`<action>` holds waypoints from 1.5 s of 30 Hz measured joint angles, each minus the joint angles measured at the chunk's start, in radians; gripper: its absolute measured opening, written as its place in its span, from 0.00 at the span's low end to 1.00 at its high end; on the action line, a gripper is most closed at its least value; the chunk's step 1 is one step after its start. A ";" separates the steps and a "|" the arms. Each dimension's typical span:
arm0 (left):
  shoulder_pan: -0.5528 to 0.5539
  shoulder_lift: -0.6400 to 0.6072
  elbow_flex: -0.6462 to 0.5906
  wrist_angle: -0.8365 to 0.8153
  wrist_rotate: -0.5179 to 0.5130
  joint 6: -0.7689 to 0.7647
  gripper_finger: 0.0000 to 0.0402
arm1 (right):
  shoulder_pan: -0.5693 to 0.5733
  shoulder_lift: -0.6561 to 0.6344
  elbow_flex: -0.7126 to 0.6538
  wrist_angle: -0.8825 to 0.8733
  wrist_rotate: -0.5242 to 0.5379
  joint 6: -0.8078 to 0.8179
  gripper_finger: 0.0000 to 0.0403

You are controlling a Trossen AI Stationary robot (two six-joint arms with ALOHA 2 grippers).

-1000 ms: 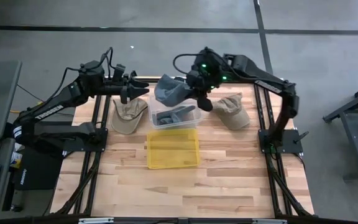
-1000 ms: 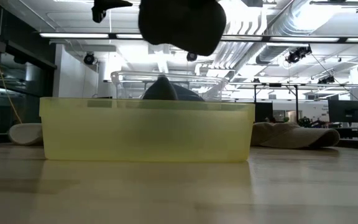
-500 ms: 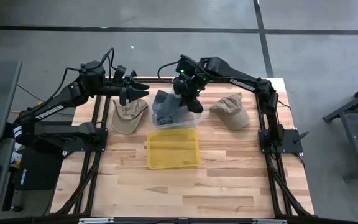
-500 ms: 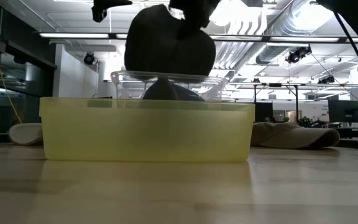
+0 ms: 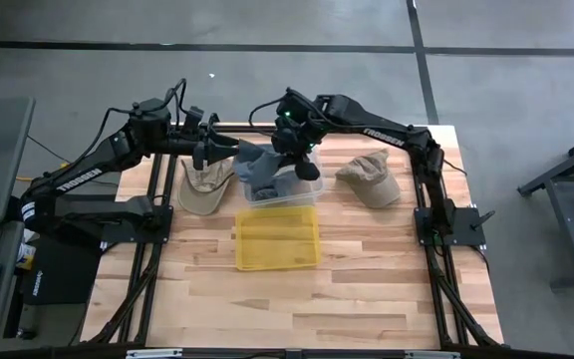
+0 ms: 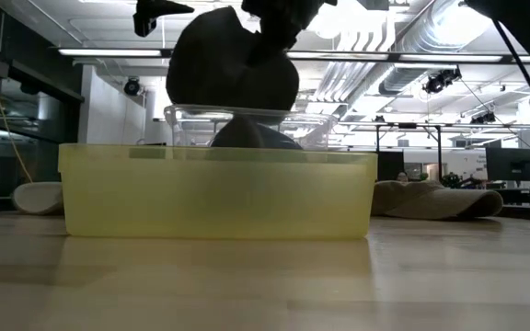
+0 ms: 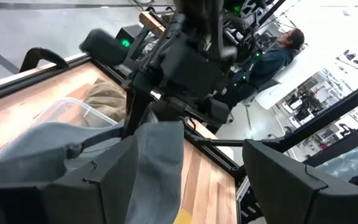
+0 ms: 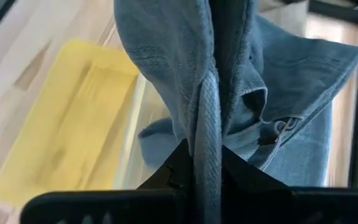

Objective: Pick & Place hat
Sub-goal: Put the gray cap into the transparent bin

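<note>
Grey-blue denim hat [image 5: 258, 164], crumpled (crown pinched in right tool [image 5: 289, 160])

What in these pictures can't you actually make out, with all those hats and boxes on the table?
- Clear bin contents: in the high view the held grey hat and right gripper cover them; in the low view the yellow bin blocks them.
- Right gripper's fingertips: buried in hat fabric in the right wrist view.
- Tan hat by the left gripper: partly under that arm.
</note>
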 joint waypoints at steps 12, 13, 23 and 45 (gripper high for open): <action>0.000 0.000 0.000 0.000 -0.002 -0.020 0.66 | -0.001 0.052 0.000 -0.076 -0.004 -0.101 0.06; 0.000 0.000 0.000 0.000 -0.003 -0.020 0.66 | -0.005 0.055 0.000 -0.076 -0.004 -0.102 0.06; 0.000 0.000 0.000 0.000 -0.010 -0.024 0.66 | -0.035 0.059 -0.002 -0.079 0.011 -0.145 0.06; 0.000 0.001 0.000 0.000 -0.011 -0.032 0.66 | -0.058 0.059 -0.211 0.070 0.058 -0.115 0.06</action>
